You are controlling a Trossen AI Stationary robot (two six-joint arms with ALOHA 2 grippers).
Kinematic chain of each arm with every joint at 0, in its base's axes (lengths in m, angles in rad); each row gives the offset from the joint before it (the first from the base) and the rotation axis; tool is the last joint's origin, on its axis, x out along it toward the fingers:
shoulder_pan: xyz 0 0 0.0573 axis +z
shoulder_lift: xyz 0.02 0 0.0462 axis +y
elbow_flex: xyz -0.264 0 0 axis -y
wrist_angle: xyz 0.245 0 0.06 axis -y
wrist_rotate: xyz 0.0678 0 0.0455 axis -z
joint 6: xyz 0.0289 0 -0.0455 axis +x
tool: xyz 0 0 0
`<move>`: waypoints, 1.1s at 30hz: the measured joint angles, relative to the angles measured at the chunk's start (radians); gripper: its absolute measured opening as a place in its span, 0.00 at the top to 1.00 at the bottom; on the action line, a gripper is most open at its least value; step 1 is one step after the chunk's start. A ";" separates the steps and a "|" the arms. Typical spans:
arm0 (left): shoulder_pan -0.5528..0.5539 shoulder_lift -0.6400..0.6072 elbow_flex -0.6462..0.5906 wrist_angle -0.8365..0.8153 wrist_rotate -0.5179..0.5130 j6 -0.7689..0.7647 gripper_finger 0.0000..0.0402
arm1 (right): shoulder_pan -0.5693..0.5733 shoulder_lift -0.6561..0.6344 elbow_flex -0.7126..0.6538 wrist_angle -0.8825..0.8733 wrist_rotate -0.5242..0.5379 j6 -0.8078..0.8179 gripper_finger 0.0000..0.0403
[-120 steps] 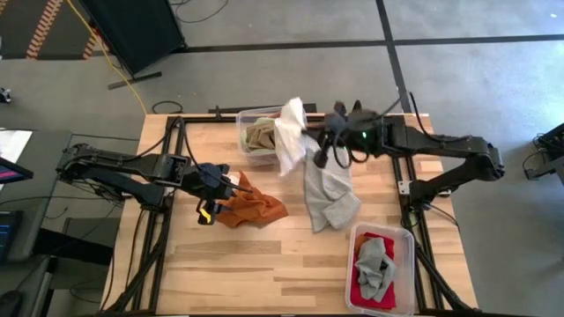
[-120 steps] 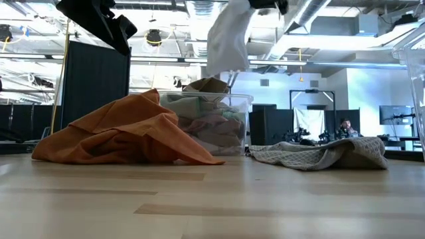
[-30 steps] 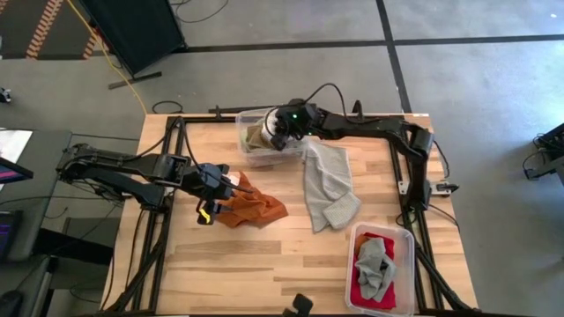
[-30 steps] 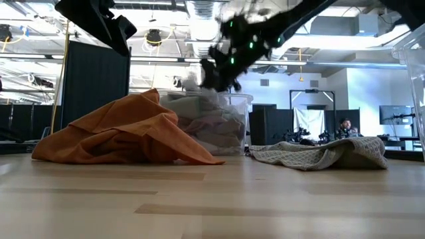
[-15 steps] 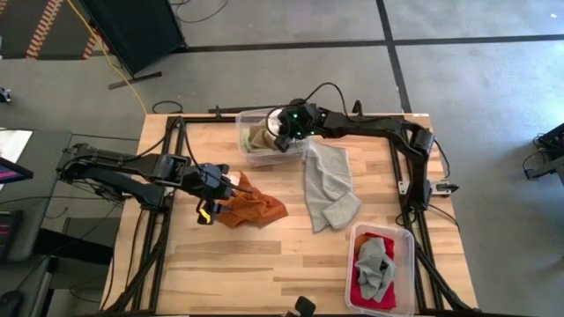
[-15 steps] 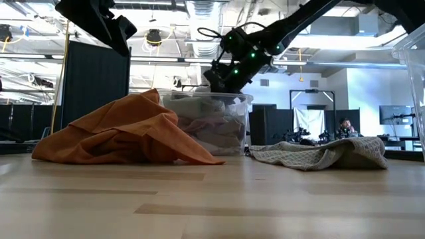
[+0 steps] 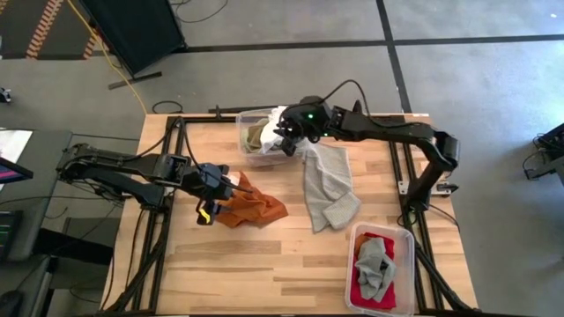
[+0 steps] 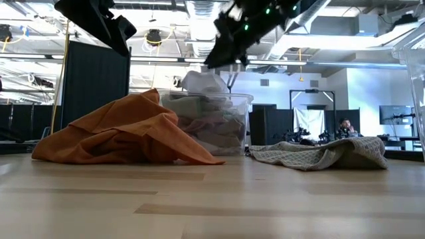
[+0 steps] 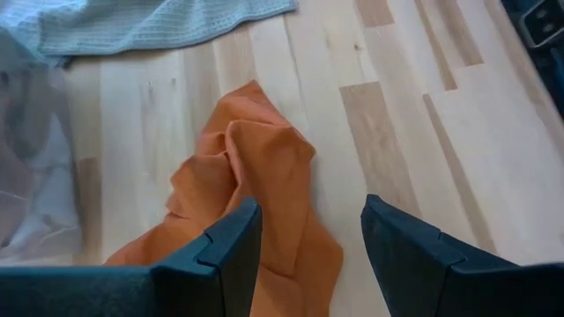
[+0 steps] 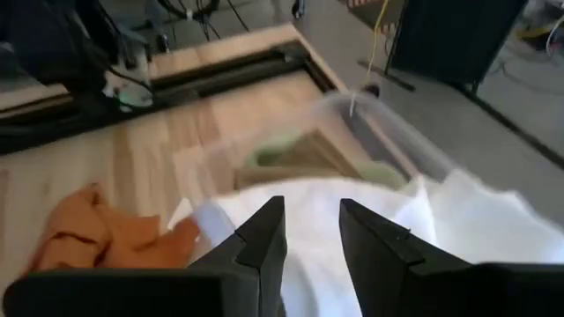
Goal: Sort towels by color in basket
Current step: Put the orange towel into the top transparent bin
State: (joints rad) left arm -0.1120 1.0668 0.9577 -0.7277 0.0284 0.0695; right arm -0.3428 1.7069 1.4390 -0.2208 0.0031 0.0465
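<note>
A clear basket [image 7: 243, 118] stands at the table's far middle. A white towel [image 7: 280, 115] lies heaped on the tan and pale cloths [image 7: 257, 136] inside it. My right gripper [image 7: 284, 141] hangs open above the basket's right side, clear of the white towel [image 10: 458, 220]. A rust-orange towel [image 7: 256, 208] lies crumpled left of centre. My left gripper [image 7: 231, 187] hovers open, high above the orange towel [image 9: 264, 185]. A grey-green towel [image 7: 328, 185] lies spread on the table right of centre.
A second clear basket [image 7: 404, 239] at the near right holds a red cloth and a grey cloth [image 7: 374, 264]. Bare wood lies along the near edge and at the left. Black frame rails [image 7: 163, 202] run down both sides of the table.
My right gripper has risen out of the far basket and drawn back a little toward the table's right edge. The white towel stays behind, heaped on top of the basket's cloths.
</note>
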 joint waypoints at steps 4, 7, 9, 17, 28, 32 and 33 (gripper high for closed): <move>-0.013 0.000 -0.010 0.013 0.030 -0.007 0.53 | 0.056 -0.055 0.000 -0.050 0.010 -0.036 0.66; -0.035 0.000 -0.059 0.051 0.034 -0.007 0.53 | 0.114 -0.103 0.000 -0.108 0.009 -0.060 0.66; -0.049 0.000 -0.105 0.088 0.012 -0.007 0.53 | 0.156 -0.130 0.000 -0.154 0.009 -0.075 0.66; -0.108 0.000 -0.260 0.260 -0.238 0.054 0.44 | 0.362 -0.227 0.001 -0.339 0.109 -0.073 0.60; -0.123 0.007 -0.432 0.436 -0.246 0.087 0.17 | 0.659 -0.295 0.001 -0.460 0.315 -0.019 0.51; -0.119 0.032 -0.488 0.494 -0.242 0.074 0.17 | 0.734 -0.296 0.001 -0.459 0.370 -0.015 0.51; -0.118 0.044 -0.498 0.527 -0.240 0.070 0.17 | 0.749 -0.296 0.001 -0.460 0.381 -0.007 0.51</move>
State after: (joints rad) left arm -0.2301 1.1113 0.4599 -0.2008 -0.2113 0.1399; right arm 0.4066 1.4113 1.4403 -0.6804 0.3844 0.0399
